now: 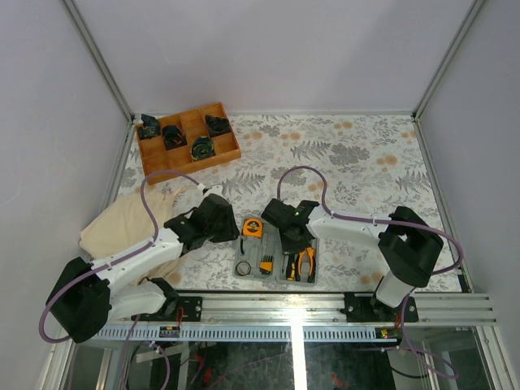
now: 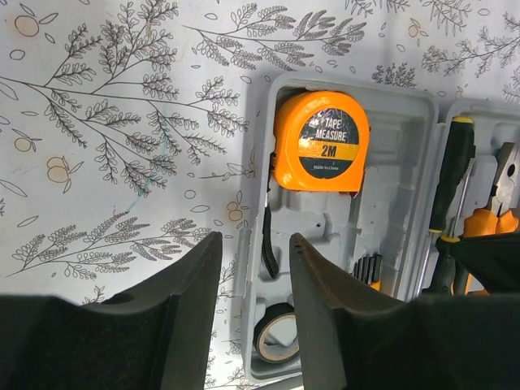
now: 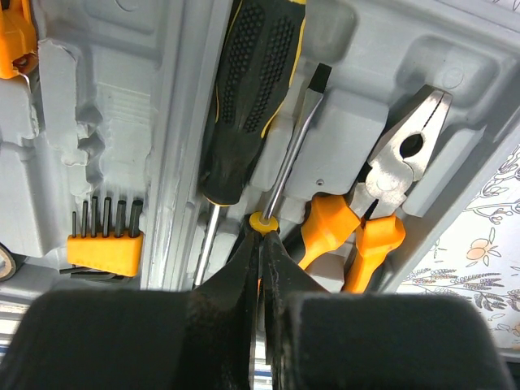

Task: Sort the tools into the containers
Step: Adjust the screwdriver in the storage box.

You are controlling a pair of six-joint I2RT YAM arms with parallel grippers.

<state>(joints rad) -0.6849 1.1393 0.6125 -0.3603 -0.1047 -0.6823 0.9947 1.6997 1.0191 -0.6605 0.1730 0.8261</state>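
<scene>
The grey case (image 1: 276, 279) lies open near the front edge, between the arms. An orange tape measure (image 2: 321, 140) sits at the far end of its left half, with a black tape ring (image 2: 276, 331) at the near end. My left gripper (image 2: 254, 260) hovers open over that half's left rim, holding nothing. In the right half lie a black-and-yellow screwdriver (image 3: 248, 89), a flat-blade screwdriver (image 3: 296, 146) and orange-handled pliers (image 3: 382, 195). My right gripper (image 3: 262, 237) is shut, its tips at the flat-blade screwdriver's yellow collar; its handle is hidden under the fingers.
An orange holder of hex keys (image 3: 104, 244) sits in the left half. A brown wooden tray (image 1: 191, 138) with black parts stands at the back left. A beige cloth (image 1: 130, 227) lies under the left arm. Grey walls enclose the table.
</scene>
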